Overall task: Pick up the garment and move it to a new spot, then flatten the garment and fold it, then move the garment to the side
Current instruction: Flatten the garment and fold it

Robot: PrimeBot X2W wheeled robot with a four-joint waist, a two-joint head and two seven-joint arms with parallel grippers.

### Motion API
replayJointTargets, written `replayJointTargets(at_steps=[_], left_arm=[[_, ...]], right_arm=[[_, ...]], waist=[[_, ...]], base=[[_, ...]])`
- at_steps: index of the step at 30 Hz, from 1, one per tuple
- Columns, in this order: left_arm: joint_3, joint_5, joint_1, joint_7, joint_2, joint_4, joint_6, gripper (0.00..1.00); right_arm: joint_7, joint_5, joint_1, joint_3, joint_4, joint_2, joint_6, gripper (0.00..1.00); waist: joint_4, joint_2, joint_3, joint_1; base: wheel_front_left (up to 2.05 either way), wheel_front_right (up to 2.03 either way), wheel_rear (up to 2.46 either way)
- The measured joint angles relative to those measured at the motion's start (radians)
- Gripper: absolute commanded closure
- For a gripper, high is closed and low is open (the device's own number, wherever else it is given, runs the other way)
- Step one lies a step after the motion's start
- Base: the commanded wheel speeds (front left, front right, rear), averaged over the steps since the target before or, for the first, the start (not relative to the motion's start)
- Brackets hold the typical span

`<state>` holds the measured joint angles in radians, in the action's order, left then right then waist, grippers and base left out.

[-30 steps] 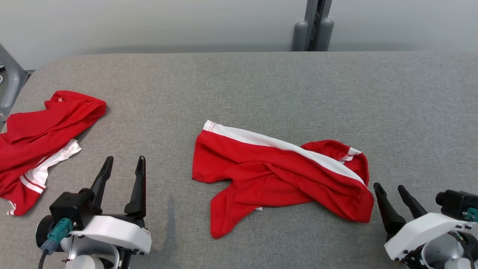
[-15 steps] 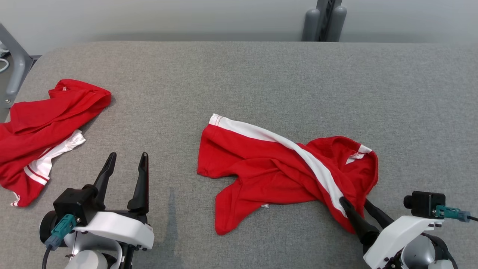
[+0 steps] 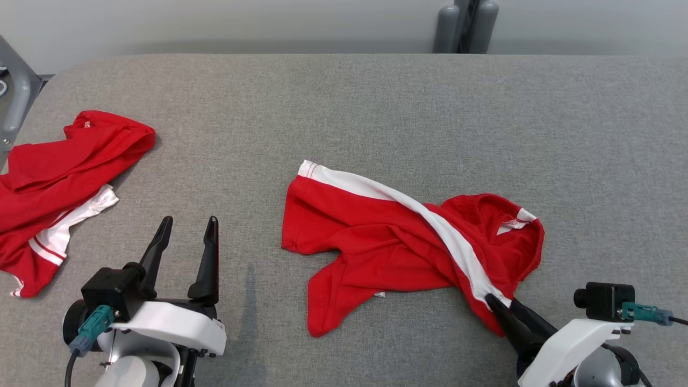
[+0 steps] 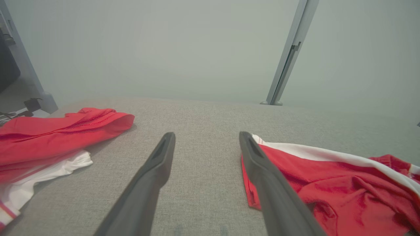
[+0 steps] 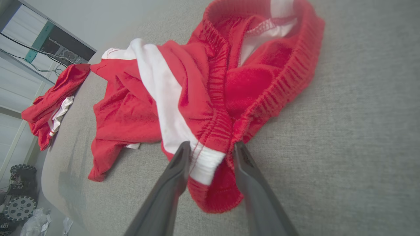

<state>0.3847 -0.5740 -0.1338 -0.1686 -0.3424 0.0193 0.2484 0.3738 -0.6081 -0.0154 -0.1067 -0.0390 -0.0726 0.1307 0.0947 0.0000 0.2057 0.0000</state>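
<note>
Far L in the head view, a grey metal frame post is cut off by the pic edge. Beside it a crumpled red cloth piece w/ white striped trim lies on the grey fabric-covered table. Its L part runs out of frame, so we can't make out its full shape.

Next comes the left gripper, near the table's front edge, btw the two cloths & touching neither. Its two long dark fingers stand wide apart w/ nothing btw them. The left wrist view shows the left gripper w/ bare table in that gap, & its R finger covers part of the R cloth's edge.

R of centre lies the task's thing, a crumpled red cloth garment w/ a white side stripe running diagonally from back-L corner to front-R corner. Its folds hide the lower layers. A small white bit pokes out under the front edge; we can't tell what it is.

At the garment's front-R corner sits the right gripper, body cut off by the bottom edge. In the right wrist view the right gripper straddles the ribbed waistband where the stripe ends. Both fingers touch cloth, w/ a gap still btw them full of fabric. We can't tell if it's pinched firm or only bracketed.
</note>
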Motion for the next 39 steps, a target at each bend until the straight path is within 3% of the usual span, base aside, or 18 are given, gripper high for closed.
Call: replayJointTargets(at_steps=[1,2,11,21,26,35,36,37,39], left_arm=[[0.002,0.000,-0.002,0.000,0.001,0.002,-0.001,0.00],[0.003,0.000,-0.006,0.000,0.001,0.002,-0.001,0.00],[0.003,-0.003,-0.015,-0.007,0.001,0.004,-0.001,0.00],[0.007,-0.009,-0.041,-0.016,0.008,0.005,-0.006,0.00],[0.017,-0.011,-0.060,-0.022,0.022,0.013,-0.015,0.00],[0.023,-0.016,-0.076,-0.030,0.030,0.032,-0.025,0.00],[0.023,-0.017,-0.076,-0.030,0.029,0.034,-0.025,0.00],[0.022,-0.017,-0.076,-0.032,0.029,0.035,-0.025,0.00],[0.022,-0.017,-0.076,-0.034,0.026,0.037,-0.024,0.00]], right_arm=[[-0.003,0.003,0.007,0.001,-0.008,0.001,0.000,0.63],[-0.007,0.003,0.015,0.004,-0.015,0.003,0.000,1.00],[-0.100,0.032,0.085,0.033,-0.042,-0.012,0.000,1.00],[-0.189,0.155,0.335,0.046,-0.040,-0.154,0.000,1.00],[-0.184,0.168,0.327,0.041,-0.134,-0.174,0.000,1.00],[-0.273,0.184,0.300,0.081,-0.328,-0.160,0.000,0.99],[-0.288,0.185,0.300,0.085,-0.341,-0.155,0.000,0.60],[-0.302,0.185,0.302,0.088,-0.354,-0.149,0.000,0.00],[-0.323,0.183,0.301,0.093,-0.369,-0.137,0.000,0.00]], waist=[[0.000,0.0000,0.002,0.0000],[0.001,0.0000,0.003,0.0000],[0.010,0.0000,0.016,0.0000],[-0.004,0.0000,0.036,0.0000],[0.004,0.0000,0.053,0.0000],[0.000,0.0000,0.073,0.0000],[-0.001,0.0000,0.072,0.0000],[-0.004,0.0000,0.071,0.0000],[-0.009,0.0000,0.066,0.0000]], base=[[0.00,0.00,0.00],[0.00,0.00,0.00],[0.00,0.00,0.00],[0.00,0.00,0.00],[0.00,0.00,0.00],[0.00,0.00,0.00],[0.00,0.00,0.00],[0.00,0.00,0.00],[0.00,0.00,0.00]])
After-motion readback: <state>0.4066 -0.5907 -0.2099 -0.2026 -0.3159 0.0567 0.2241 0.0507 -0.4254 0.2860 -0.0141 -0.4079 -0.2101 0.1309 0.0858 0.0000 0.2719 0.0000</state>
